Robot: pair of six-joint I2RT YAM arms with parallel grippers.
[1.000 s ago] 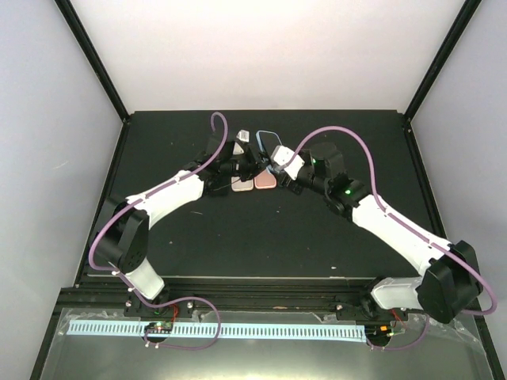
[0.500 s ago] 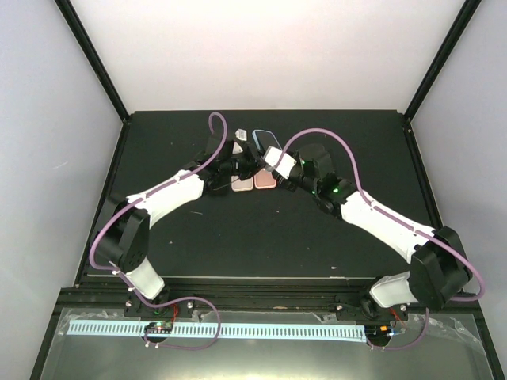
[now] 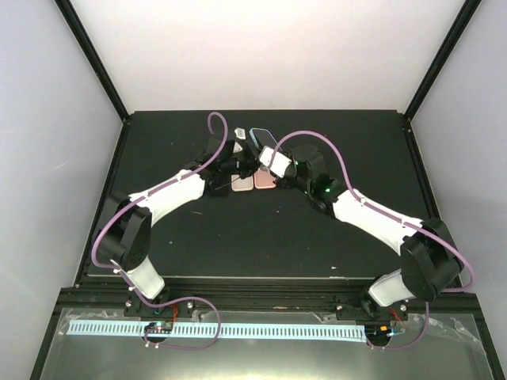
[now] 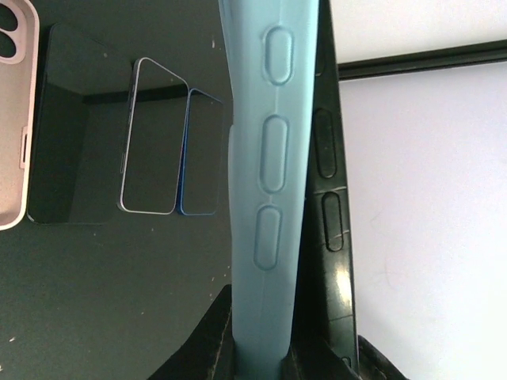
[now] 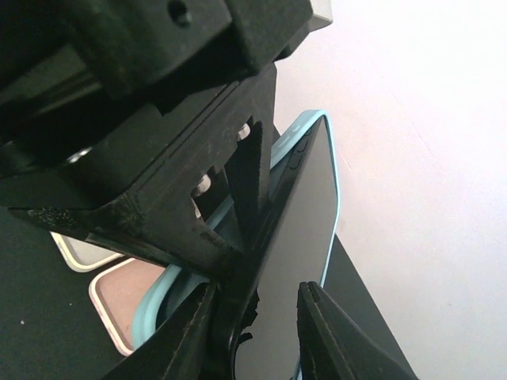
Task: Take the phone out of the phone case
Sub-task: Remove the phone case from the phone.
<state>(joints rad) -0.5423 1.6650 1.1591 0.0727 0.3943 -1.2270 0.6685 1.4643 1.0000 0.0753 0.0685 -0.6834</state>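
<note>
Overhead: reached in with both arms to the far middle of the black table [image 3: 238, 229]. Held a light-blue phone case [image 3: 262, 136] raised on edge in the left gripper [image 3: 242, 159], with the right gripper [image 3: 266, 163] just beside it. Showed two pink cases [image 3: 242, 184] lying flat underneath.

Left wrist: clamped the left gripper [image 4: 289, 350] tight on the phone case [image 4: 269, 158] at its lower end. Showed it edge-on and upright, with the black phone [image 4: 329, 182] parted from it on the right. Showed three dark handsets [image 4: 154, 138] flat on the table behind.

Right wrist: straddled the phone [image 5: 305, 229] with the right gripper [image 5: 255, 299], one finger on each side. Was not yet clamped on it but slightly apart.
</note>
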